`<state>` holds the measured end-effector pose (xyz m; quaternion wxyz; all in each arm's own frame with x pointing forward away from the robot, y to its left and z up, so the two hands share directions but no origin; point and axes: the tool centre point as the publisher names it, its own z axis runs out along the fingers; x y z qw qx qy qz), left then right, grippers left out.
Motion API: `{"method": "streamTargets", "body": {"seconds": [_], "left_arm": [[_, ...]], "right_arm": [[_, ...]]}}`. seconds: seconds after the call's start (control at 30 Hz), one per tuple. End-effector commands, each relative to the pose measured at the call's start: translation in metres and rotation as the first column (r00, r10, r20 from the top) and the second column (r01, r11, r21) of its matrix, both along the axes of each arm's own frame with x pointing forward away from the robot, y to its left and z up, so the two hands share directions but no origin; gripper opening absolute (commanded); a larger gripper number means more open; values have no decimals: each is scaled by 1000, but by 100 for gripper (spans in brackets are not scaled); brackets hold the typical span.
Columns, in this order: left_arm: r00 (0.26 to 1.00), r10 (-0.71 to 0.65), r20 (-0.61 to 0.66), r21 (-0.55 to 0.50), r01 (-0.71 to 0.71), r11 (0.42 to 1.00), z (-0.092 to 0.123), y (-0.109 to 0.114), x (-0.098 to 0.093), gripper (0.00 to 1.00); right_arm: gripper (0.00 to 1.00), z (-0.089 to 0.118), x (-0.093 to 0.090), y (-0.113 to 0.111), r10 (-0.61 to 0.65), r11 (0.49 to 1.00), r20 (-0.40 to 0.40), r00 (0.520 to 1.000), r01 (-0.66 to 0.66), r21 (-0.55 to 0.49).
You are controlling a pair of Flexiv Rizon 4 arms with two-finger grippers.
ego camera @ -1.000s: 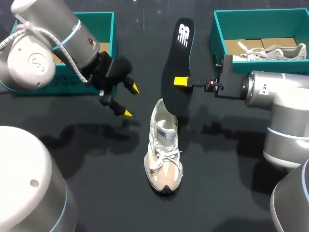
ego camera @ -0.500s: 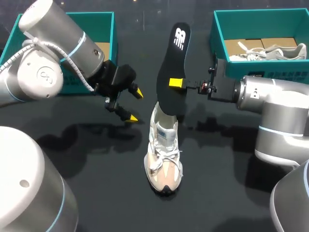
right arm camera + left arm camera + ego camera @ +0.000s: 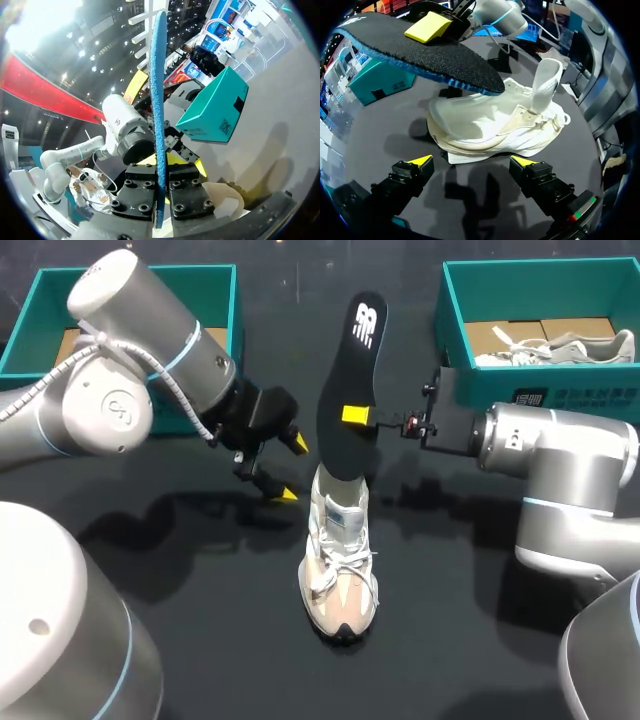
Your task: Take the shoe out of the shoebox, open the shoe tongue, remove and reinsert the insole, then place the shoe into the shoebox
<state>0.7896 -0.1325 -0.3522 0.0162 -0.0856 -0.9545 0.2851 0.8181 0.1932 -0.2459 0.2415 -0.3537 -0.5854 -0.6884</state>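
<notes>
Now, compared with a second ago, the right hand (image 3: 356, 416) has carried the insole (image 3: 345, 380) leftward and stood it steeper. Its lower end has come down to the opening of the shoe (image 3: 340, 560); I cannot tell whether it has entered yet. The shoe stands on the counter (image 3: 200, 600) with its tongue pulled up. The right hand is clamped on the insole at mid-length, one finger on each face. The left hand (image 3: 292, 470) has closed in and hangs just beside the shoe's heel, fingers spread, holding nothing.

Judgement: reinsertion is beginning, and the left hand looks placed to steady the shoe. Risk: the insole may buckle at the opening.
</notes>
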Motion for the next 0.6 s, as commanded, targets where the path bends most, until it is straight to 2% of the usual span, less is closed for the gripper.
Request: {"method": "streamTargets", "body": {"seconds": [0.03,0.6], "left_arm": [[1000,0,-1,5,0,1000,-5,-6,-1,100],[1000,-10,14,-5,10,1000,-5,-3,-6,100]], "right_arm": [[0,-4,5,5,2,1000,4,1000,-2,4],[0,-12,7,4,-41,999,14,999,40,31]]}}
